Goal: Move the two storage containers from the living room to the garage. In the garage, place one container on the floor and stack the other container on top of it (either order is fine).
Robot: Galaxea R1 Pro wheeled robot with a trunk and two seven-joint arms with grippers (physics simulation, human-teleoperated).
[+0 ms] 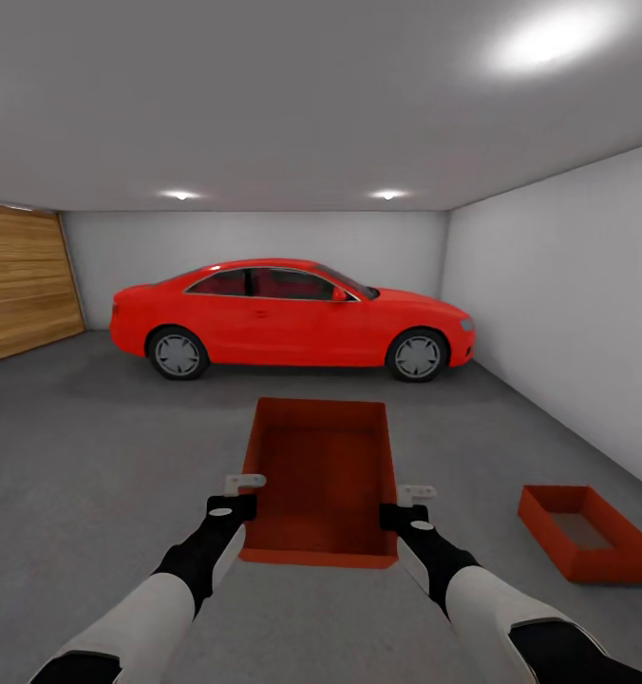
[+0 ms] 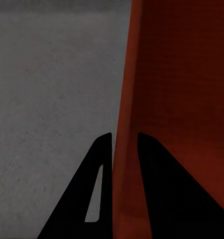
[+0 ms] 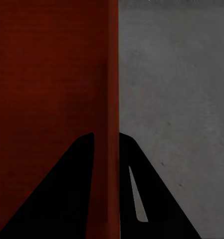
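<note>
Both arms hold one thin-walled orange-red container [image 1: 323,480] above the matte grey floor [image 1: 93,446]: left gripper [image 2: 124,149] and right gripper [image 3: 106,144] each clamp a side wall. The second container [image 1: 587,532] sits on the floor at right; a red car [image 1: 292,318] stands behind.

White forearm shells, black wrists, black wedge fingers [image 2: 99,189] (one slotted), pale grey finger brackets

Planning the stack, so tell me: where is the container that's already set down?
In the head view, the second container sits on the grey floor at lower right, near the white wall.
</note>
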